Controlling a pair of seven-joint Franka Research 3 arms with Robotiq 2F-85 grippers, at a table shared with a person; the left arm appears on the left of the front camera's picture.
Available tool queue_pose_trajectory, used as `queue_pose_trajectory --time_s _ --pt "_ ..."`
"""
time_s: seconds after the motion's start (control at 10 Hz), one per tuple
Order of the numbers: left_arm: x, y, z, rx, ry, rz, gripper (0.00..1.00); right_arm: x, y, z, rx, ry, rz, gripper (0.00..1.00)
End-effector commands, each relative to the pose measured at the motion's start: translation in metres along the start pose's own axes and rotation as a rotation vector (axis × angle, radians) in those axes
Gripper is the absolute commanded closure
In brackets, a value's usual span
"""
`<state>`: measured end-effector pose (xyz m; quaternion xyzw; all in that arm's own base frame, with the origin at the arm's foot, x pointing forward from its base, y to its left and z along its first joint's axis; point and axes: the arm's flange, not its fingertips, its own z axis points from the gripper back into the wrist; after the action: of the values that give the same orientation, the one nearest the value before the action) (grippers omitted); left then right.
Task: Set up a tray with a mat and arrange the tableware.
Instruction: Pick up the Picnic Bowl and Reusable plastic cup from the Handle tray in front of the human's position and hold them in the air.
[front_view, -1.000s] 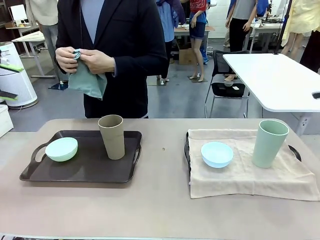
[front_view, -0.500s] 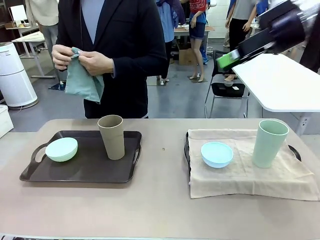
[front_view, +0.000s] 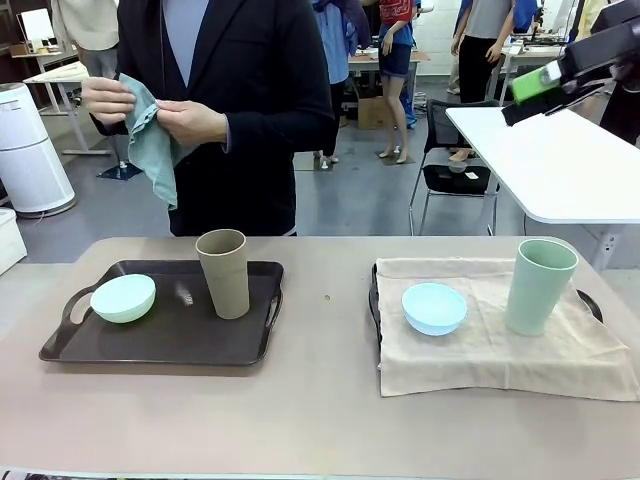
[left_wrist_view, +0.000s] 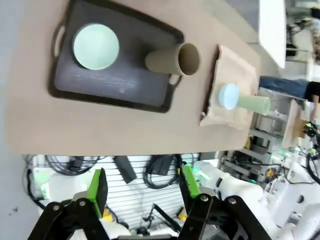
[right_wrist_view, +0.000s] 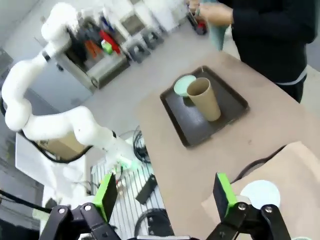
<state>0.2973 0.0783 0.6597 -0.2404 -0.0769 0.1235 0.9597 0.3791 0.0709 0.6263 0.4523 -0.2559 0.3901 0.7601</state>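
On the left, a dark tray (front_view: 160, 345) holds the pale mint green bowl (front_view: 123, 298) and the tan-brown cup (front_view: 223, 273). A second tray (front_view: 375, 296) on the right lies under a beige mat (front_view: 500, 350), which carries the light blue bowl (front_view: 434, 308) and the sage green cup (front_view: 540, 286). The person unfolds a teal cloth (front_view: 155, 150) with both hands. My right gripper (front_view: 545, 90) hangs high at the upper right, its green pad showing. From the left wrist view, my left gripper (left_wrist_view: 140, 187) is open high above the table. The right gripper (right_wrist_view: 165, 195) is open too.
A white table (front_view: 560, 160) and a black chair (front_view: 455, 170) stand behind on the right. A white cylinder (front_view: 25, 150) stands at the far left. Bare tan table (front_view: 320, 420) runs between the trays and along the front edge.
The person has spread the teal cloth wider, raising one hand leftward. My right gripper came into view at the upper right, then drew back toward the right edge.
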Motion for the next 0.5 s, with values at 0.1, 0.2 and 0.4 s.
queue_pose_trajectory --time_s 0.1,0.2,0.4 --pt "0.039 -0.045 -0.032 0.395 -0.011 0.036 0.25 0.04 -0.027 -0.091 -0.138 0.25 0.255 0.0" --pt "0.043 -0.048 -0.042 0.519 0.002 0.05 0.25 0.047 -0.04 -0.125 -0.189 0.306 0.338 0.0" --pt "0.063 -0.061 -0.064 0.727 0.043 0.073 0.25 0.052 -0.068 -0.208 -0.184 0.328 0.498 0.0"
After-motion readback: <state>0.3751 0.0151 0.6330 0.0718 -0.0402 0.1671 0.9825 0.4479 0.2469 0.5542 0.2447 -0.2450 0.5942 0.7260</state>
